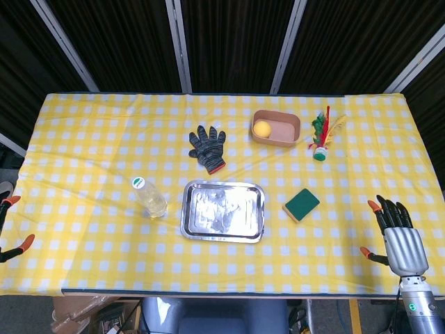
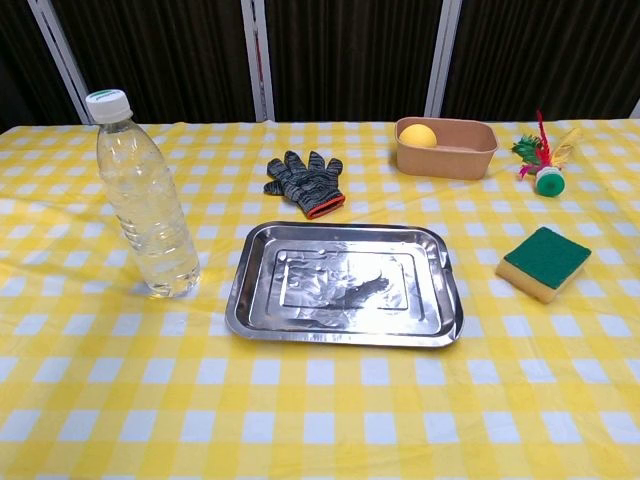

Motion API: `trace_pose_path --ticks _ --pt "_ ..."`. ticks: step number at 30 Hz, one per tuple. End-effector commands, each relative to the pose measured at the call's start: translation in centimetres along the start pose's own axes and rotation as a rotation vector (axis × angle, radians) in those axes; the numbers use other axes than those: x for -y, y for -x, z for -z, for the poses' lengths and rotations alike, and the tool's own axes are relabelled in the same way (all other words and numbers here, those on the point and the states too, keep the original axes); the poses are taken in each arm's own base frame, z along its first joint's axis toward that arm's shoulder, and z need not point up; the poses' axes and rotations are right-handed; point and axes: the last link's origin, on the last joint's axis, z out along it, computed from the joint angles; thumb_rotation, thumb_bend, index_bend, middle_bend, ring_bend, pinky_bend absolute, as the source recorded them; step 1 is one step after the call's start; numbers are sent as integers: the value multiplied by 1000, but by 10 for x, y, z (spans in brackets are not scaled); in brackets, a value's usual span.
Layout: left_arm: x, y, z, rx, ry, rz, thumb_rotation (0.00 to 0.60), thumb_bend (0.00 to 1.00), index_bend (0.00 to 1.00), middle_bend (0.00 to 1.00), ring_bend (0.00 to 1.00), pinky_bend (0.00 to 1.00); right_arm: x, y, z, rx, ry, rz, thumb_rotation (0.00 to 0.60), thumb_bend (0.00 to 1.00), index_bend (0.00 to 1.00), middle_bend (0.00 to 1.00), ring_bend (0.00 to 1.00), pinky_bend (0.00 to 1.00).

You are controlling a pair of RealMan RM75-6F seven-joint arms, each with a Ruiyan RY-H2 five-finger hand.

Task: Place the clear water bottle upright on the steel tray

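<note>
The clear water bottle (image 1: 150, 197) (image 2: 145, 200) has a white cap and stands upright on the yellow checked cloth, just left of the steel tray (image 1: 186, 209) (image 2: 240, 300). Nothing lies in the tray. In the head view my right hand (image 1: 400, 236) hovers at the table's near right corner, fingers spread and holding nothing, far from the bottle. At the far left edge of that view only a few orange-tipped fingers of my left hand (image 1: 8, 245) show, apart and holding nothing. Neither hand appears in the chest view.
A dark knit glove (image 1: 207, 147) (image 2: 305, 180) lies behind the tray. A tan bowl (image 1: 286, 132) (image 2: 450, 155) holding a yellow ball sits at the back right, beside a feathered shuttlecock (image 1: 322, 138) (image 2: 545, 165). A green-and-yellow sponge (image 1: 301, 204) (image 2: 545, 262) lies right of the tray.
</note>
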Motion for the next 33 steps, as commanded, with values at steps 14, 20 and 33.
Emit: trace_pose_path --ticks 14,20,33 --pt "-4 4 0 14 10 -8 600 269 175 82 0 0 -2 -3 2 -9 4 -3 600 49 111 0 4 0" --pt "-6 4 1 8 14 -3 600 269 175 81 0 0 -2 -3 3 -6 -1 -2 600 49 111 0 3 0" --pt "-27 11 -5 75 65 312 600 198 176 77 0 0 -2 -1 3 3 3 -8 600 50 111 0 3 0"
